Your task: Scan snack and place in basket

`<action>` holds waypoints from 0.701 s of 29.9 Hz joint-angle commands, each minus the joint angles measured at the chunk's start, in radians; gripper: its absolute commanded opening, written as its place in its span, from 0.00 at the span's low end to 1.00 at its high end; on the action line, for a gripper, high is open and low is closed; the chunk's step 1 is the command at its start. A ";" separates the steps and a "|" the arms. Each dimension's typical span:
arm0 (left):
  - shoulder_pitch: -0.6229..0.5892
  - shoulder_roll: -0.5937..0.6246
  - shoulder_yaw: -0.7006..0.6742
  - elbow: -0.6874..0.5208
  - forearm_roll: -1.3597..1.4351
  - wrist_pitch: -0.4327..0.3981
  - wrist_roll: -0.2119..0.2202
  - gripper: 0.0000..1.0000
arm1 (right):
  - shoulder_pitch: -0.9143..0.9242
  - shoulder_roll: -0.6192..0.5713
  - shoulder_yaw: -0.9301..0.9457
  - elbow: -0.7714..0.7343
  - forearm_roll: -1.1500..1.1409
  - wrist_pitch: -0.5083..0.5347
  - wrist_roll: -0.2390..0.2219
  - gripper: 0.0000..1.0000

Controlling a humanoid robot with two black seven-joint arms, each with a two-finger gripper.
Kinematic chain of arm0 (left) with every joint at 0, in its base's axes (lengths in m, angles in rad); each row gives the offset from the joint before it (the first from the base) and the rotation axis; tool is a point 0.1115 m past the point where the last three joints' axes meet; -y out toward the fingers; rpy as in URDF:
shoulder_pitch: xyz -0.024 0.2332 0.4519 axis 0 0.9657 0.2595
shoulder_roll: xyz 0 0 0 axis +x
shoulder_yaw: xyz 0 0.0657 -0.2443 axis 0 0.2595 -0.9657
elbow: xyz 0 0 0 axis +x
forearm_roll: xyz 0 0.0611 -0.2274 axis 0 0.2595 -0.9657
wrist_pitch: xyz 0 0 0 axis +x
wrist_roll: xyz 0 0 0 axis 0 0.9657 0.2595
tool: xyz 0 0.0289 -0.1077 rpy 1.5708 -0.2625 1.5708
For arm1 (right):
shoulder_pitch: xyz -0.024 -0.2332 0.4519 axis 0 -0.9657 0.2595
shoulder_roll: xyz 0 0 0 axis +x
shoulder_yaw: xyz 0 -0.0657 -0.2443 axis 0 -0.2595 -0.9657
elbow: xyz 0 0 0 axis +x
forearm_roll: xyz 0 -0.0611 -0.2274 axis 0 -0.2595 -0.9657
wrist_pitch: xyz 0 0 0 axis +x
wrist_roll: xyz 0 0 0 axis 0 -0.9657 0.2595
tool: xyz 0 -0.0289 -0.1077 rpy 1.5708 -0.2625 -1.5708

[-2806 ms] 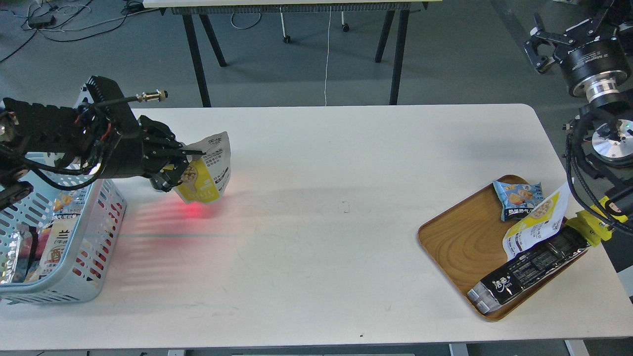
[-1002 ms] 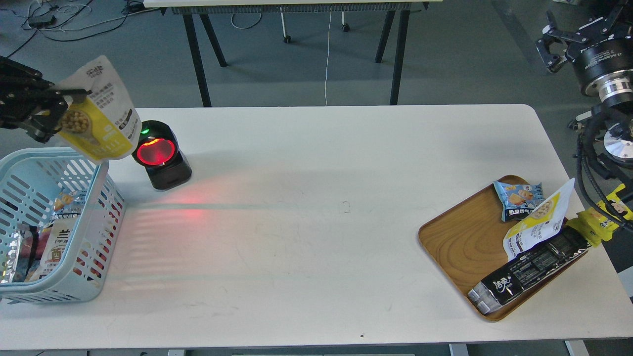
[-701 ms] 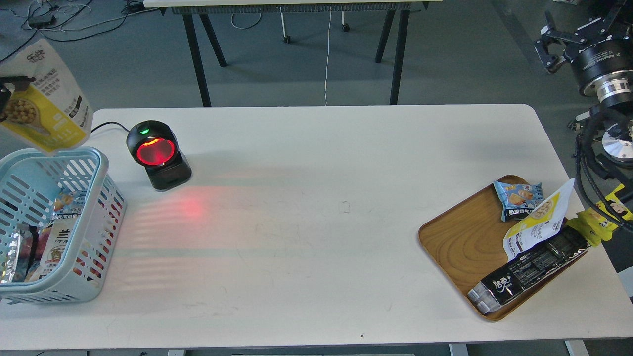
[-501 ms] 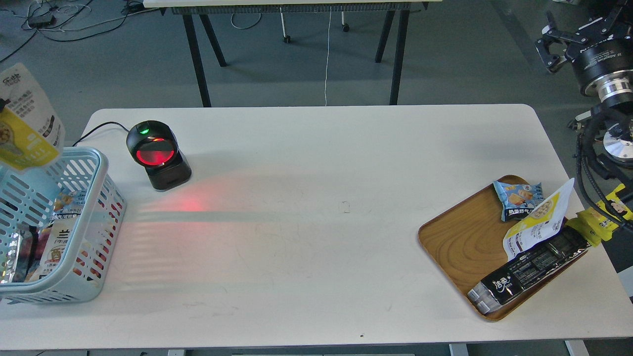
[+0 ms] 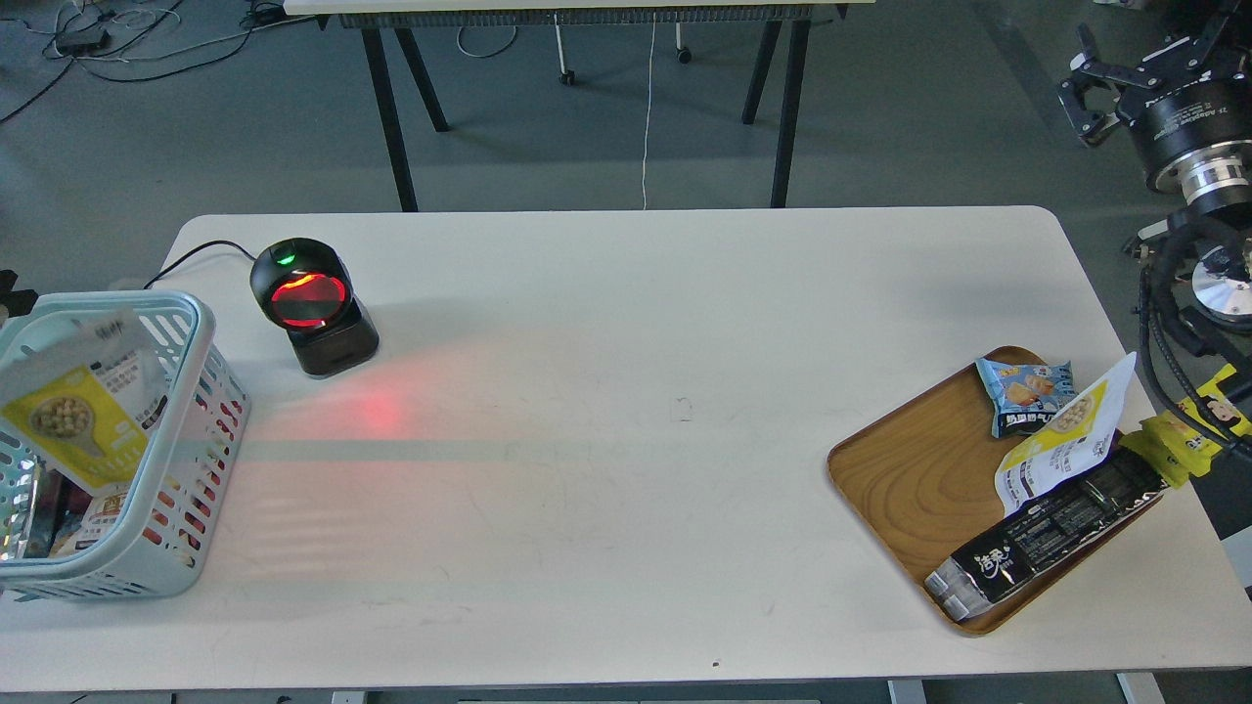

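The snack (image 5: 73, 420), a yellow-fronted pouch with beige balls in a spoon, lies inside the light blue basket (image 5: 201, 440) at the table's left edge. It is slightly blurred, yellow front up, on top of other packets. Nothing holds it. My left gripper is out of view; only a dark sliver (image 5: 6, 286) shows at the left edge behind the basket. My right gripper (image 5: 1078, 93) is high at the far right, off the table, its fingers spread and empty.
A black barcode scanner (image 5: 313, 305) with a glowing red window stands right of the basket. A rectangular wooden tray (image 5: 905, 479) at the right holds a blue packet (image 5: 1025, 391), a yellow-and-white pouch (image 5: 1061, 442) and a black packet (image 5: 1047, 533). A bright yellow packet (image 5: 1188, 435) lies by its edge.
My left gripper carried the snack from in front of the scanner up and left over the basket, then left the view. The snack has dropped into the basket. The right arm stayed put.
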 commanded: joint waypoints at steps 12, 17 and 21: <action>-0.058 -0.246 -0.176 0.020 -1.197 -0.214 0.000 0.99 | 0.016 -0.021 0.023 -0.002 -0.002 0.000 -0.003 0.99; -0.053 -0.450 -0.299 0.142 -1.571 -0.288 0.044 0.99 | 0.043 -0.050 0.025 -0.009 -0.002 0.000 -0.018 0.99; -0.056 -0.689 -0.360 0.386 -1.740 -0.419 0.049 0.99 | 0.045 -0.046 0.052 -0.003 0.000 0.050 -0.018 0.99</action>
